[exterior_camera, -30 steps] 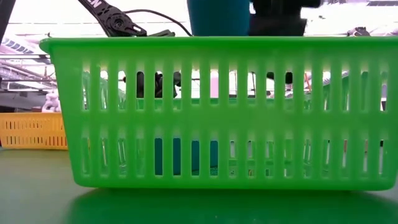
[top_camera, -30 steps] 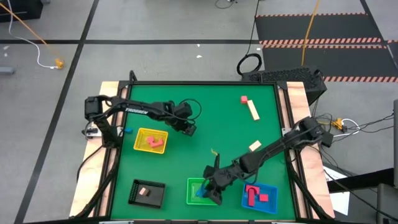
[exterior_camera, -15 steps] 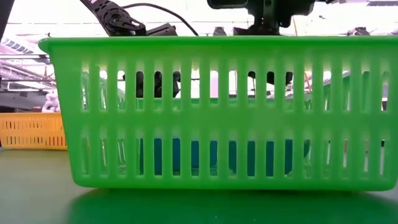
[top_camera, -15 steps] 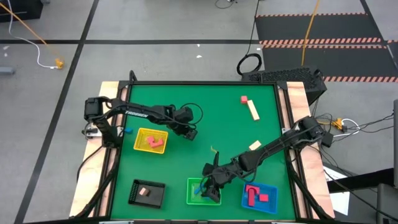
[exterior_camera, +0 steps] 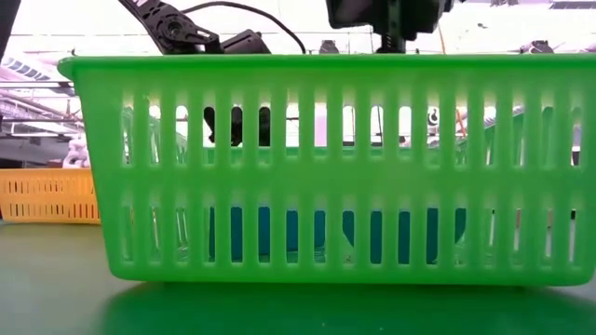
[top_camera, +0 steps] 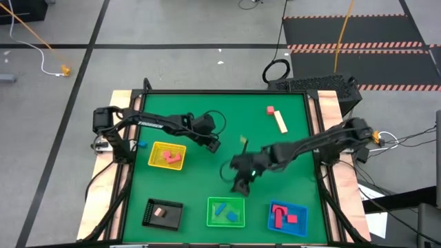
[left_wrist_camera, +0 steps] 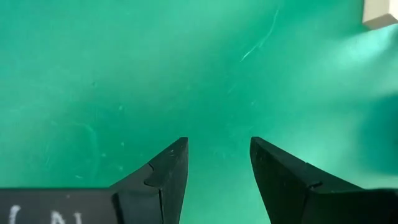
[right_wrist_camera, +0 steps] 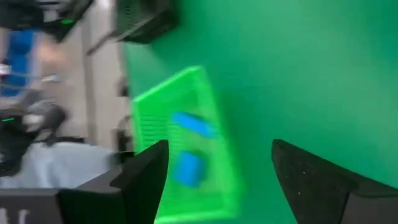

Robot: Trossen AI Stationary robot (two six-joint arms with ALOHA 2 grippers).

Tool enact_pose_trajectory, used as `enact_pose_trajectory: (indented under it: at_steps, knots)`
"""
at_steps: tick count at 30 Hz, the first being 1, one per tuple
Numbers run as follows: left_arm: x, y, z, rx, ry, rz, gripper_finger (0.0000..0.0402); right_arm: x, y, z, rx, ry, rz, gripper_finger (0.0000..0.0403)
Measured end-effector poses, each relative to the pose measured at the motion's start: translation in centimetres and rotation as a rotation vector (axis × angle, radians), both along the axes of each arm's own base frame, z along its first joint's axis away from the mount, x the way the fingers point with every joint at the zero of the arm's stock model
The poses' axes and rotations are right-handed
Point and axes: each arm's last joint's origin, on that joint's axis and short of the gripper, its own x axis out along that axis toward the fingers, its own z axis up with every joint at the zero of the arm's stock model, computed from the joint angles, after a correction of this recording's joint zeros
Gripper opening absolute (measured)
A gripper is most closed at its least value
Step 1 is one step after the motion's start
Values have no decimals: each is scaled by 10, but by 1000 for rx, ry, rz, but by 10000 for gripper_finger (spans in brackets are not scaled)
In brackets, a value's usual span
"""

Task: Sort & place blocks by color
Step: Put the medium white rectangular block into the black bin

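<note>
My right claw [top_camera: 240,184] is open and empty, up over the tabletop [top_camera: 255,131] near the green tray [top_camera: 225,212], where two blue blocks [top_camera: 226,211] lie together by color. My left claw [top_camera: 213,145] waits open beside the yellow tray [top_camera: 167,156]

Bare green counter [top_camera: 227,124] lies open mid-field. Along the near edge, the slatted green plastic tray [top_camera: 225,211], black tray [top_camera: 162,213] and blue tray [top_camera: 287,218] block passage.
</note>
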Motion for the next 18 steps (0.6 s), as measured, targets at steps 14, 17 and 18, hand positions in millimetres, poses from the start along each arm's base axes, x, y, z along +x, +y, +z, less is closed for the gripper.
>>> enact_pose_trajectory:
  at_steps: [14,17,18]
  knots:
    - [-4,5,13,30,-45,-30,175,-82,-128,17,-369,448,-671,274]
    - [-8,7,16,44,-36,-55,175,-93,-142,-5,-268,536,-644,274]
    - [-9,8,17,51,-34,-62,175,-98,-144,-14,-221,565,-630,273]
